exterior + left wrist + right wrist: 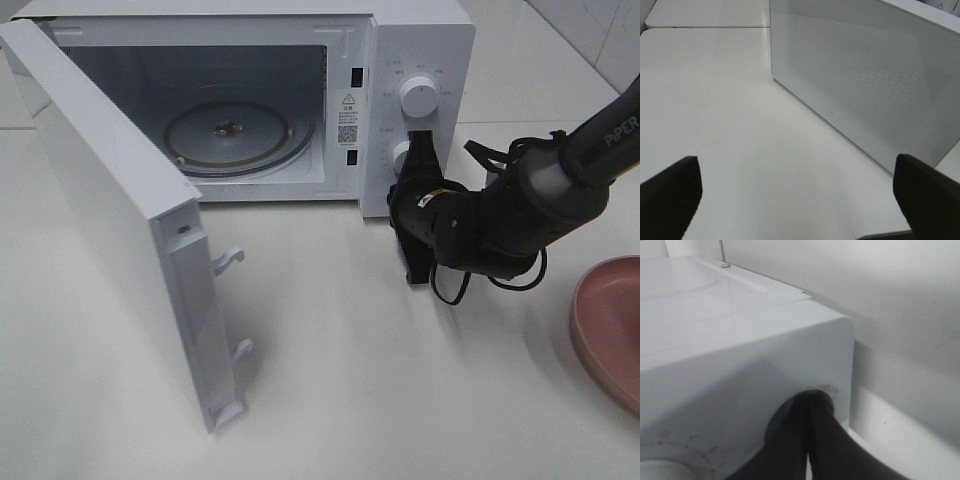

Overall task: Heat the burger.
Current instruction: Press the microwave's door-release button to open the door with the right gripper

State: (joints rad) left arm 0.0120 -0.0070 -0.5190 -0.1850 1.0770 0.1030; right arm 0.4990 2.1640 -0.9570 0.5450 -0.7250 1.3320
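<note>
I see left pincer wide open above tabletop | right pincer shut tight, tips at lower knob of microwave, middle right | door open, left side

My high camera looks down on the open microwave. My left wrist view faces its door from nearby, and my right wrist view sits against its dial panel.
</note>
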